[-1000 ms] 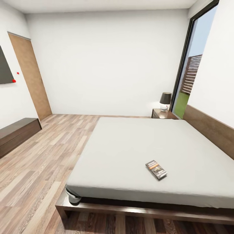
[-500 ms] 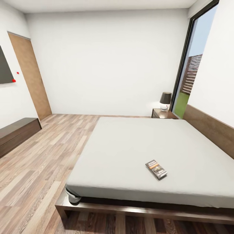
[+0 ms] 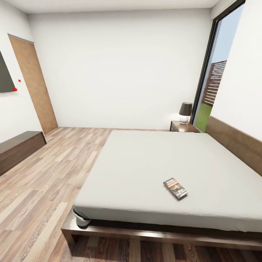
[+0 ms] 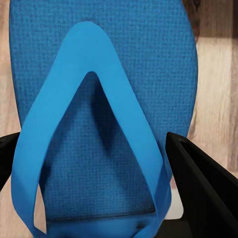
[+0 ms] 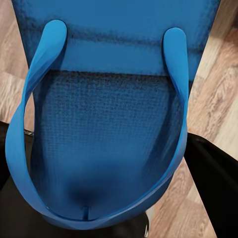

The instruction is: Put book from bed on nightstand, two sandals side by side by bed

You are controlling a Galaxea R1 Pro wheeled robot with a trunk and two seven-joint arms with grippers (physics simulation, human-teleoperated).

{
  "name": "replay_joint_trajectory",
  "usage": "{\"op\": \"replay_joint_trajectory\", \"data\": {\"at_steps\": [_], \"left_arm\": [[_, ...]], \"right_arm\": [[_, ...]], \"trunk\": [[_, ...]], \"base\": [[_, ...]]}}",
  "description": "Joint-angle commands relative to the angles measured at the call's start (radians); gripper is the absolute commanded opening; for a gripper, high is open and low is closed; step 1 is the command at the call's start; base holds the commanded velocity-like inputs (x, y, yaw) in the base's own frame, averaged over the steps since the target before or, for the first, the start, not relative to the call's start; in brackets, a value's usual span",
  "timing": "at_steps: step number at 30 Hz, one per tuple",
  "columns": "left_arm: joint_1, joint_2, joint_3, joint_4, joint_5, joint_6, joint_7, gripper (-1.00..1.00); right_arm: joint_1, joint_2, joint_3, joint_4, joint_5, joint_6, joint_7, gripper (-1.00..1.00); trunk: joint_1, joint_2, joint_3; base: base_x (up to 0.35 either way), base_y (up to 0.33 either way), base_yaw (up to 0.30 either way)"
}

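Book: the book (image 3: 175, 188) is seen lying flat on the bed's (image 3: 153, 163) mattress, near the long edge closest to the camera and toward the headboard (image 3: 233, 143) side, well apart from the nightstand.
Left sandal: a blue sandal (image 4: 101, 114) is held between the dark fingers (image 4: 201, 188) of the left gripper (image 4: 104, 198), sole side-on to them, with wood floor (image 4: 215, 99) behind it.
Right sandal: the second sandal (image 5: 109, 119) is held in the right gripper (image 5: 106, 198), its strap looped toward the camera, floor planks (image 5: 218, 99) beyond.
Nightstand: one nightstand (image 3: 183, 126) is seen at the far corner of the bed, with a lamp (image 3: 185, 112) on its top.
Step in hand: it is judged that both sandals are being carried toward the bedside for setting down.
Doing it well: a bare strip of floor just beside the bed frame should be chosen; the sandals should be lowered flat, soles down, pointing the same way and just beside one another, and released only once resting on the planks.
Care: the frame edge should be cleared as the arms descend, and the book should be left undisturbed until a hand is free.
Surroundings: a door (image 3: 34, 87) and a long bench cabinet (image 3: 18, 149) stand along the left wall.
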Motion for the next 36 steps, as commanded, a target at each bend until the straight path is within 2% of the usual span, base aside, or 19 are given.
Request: {"op": "replay_joint_trajectory", "data": {"at_steps": [1, 36], "left_arm": [[-0.001, 0.000, 0.004, 0.001, -0.006, -0.004, 0.000, -1.00], [-0.001, 0.000, 0.002, 0.001, -0.009, -0.022, 0.000, -1.00]], "right_arm": [[0.000, 0.000, 0.002, -0.001, 0.007, -0.001, 0.002, -1.00], [0.000, 0.000, 0.002, 0.000, 0.007, -0.001, 0.002, -1.00]], "trunk": [[0.004, -0.008, -0.004], [0.138, -0.253, -0.114]], "base": [[0.000, 0.000, 0.000], [0.000, 0.000, 0.000]]}}
